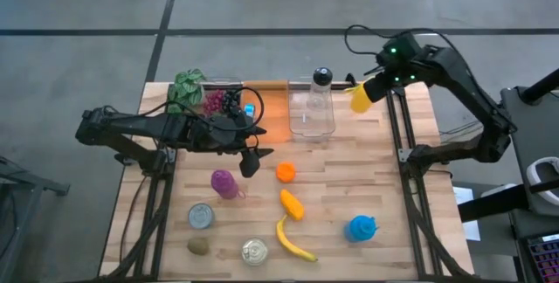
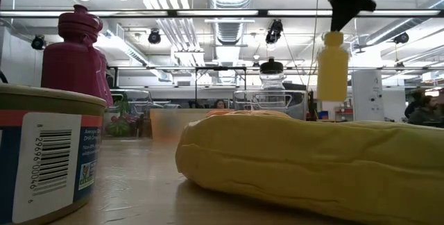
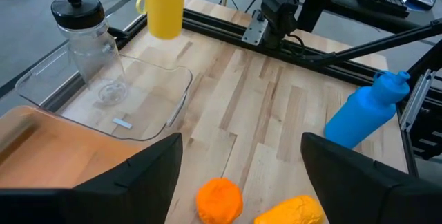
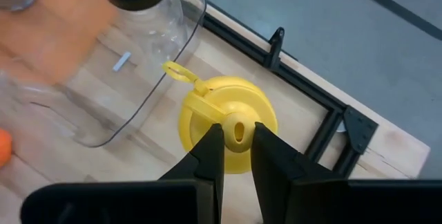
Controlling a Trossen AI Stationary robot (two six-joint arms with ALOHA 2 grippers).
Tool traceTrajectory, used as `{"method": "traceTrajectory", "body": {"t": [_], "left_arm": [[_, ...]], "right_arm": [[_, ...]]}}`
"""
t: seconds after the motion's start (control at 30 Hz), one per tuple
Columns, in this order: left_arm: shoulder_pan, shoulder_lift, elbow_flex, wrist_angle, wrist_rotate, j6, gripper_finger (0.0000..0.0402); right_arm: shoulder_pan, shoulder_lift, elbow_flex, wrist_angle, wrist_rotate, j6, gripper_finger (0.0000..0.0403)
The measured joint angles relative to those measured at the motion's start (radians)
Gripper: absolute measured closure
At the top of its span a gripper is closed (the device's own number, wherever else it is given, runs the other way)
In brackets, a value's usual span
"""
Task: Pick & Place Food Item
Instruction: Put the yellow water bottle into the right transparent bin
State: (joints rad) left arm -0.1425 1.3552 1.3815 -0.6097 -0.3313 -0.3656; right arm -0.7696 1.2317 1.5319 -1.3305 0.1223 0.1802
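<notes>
A yellow bottle (image 1: 360,96) (image 2: 332,65) hangs in the air over the table's far right corner, beside the clear bin (image 1: 312,127). My right gripper (image 4: 237,141) (image 2: 345,18) is shut on its top. In the left wrist view the yellow bottle (image 3: 166,6) shows far off, above the bin. My left gripper (image 1: 251,161) (image 3: 242,175) hovers open over the table's middle left, nothing between its fingers. An orange (image 3: 219,200) lies just ahead of it. My right gripper pinches the small nub on top of the yellow bottle's cap (image 4: 238,131) between its two fingers. The fingers come from above, slanting down. The bottle hangs upright below them, lifted clear of the table (image 2: 332,96).
A clear bottle with a black cap (image 1: 322,79) stands in the clear bin. An orange-tinted bin (image 1: 271,108) and a bin with grapes (image 1: 218,101) stand at the far edge. A purple bottle (image 1: 225,183), blue bottle (image 1: 361,228), banana (image 1: 293,241) and cans (image 1: 201,216) lie nearer.
</notes>
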Motion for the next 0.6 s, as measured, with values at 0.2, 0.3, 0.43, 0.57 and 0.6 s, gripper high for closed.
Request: {"method": "traceTrajectory", "body": {"t": [0.2, 0.3, 0.43, 0.57, 0.6], "left_arm": [[0.0, 0.0, 0.0, 0.0, 0.0, 0.0, 0.0089], [0.001, 0.0, 0.0, 0.0, 0.0, 0.0, 0.0085], [0.001, 0.0, 0.0, 0.0, 0.0, 0.0, 0.0081], [0.001, 0.0, 0.0, 0.0, 0.0, 0.0, 0.0078], [0.001, 0.0, 0.0, 0.0, 0.0, 0.0, 0.0078]], "right_arm": [[0.003, 0.001, 0.123, -0.091, 0.0, -0.018, 0.0358], [0.023, 0.017, 0.188, -0.116, 0.0, -0.023, 0.0358], [0.068, 0.039, 0.278, -0.132, -0.004, -0.026, 0.036], [0.117, 0.071, 0.374, -0.132, -0.003, -0.027, 0.0368], [0.128, 0.08, 0.4, -0.132, -0.003, -0.029, 0.0373]]}}
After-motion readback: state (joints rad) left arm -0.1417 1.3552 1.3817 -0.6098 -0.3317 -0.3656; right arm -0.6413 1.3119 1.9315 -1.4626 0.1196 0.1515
